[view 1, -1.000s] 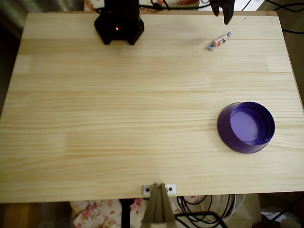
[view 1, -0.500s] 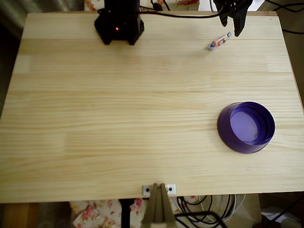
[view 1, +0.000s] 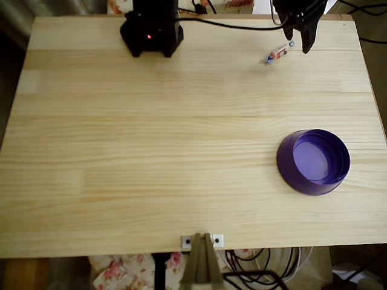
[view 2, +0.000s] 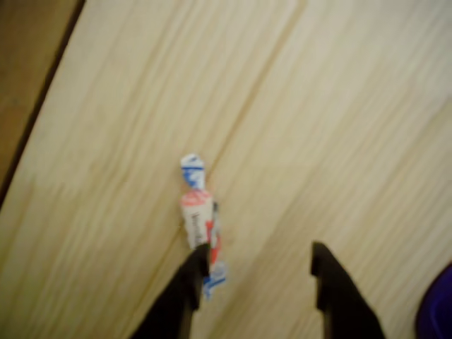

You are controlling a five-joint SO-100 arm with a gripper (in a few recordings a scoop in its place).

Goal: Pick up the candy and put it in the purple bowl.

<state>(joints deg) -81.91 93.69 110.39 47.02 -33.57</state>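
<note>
The candy [view 1: 278, 52], a small white wrapped sweet with red and blue marks, lies on the wooden table near its far right edge in the overhead view. My black gripper [view 1: 298, 42] hangs open just right of it. In the wrist view the candy [view 2: 198, 219] lies lengthwise beside the left fingertip [view 2: 192, 272], whose tip covers its near end, while the gap between the fingers holds bare wood. My gripper [view 2: 258, 265] grips nothing. The purple bowl [view 1: 285, 158] stands empty at the right, well nearer the front; a sliver of its rim [view 2: 436, 311] shows at the wrist view's lower right corner.
The arm's black base [view 1: 151, 33] stands at the far edge, with a cable running from it to the gripper. The table's far edge [view 2: 42, 99] passes close behind the candy. A metal bracket [view 1: 202, 241] is fixed at the front edge.
My gripper has come in from beyond the far edge and moved right and down over the table, ending open beside the candy. Candy and bowl have stayed in place.
</note>
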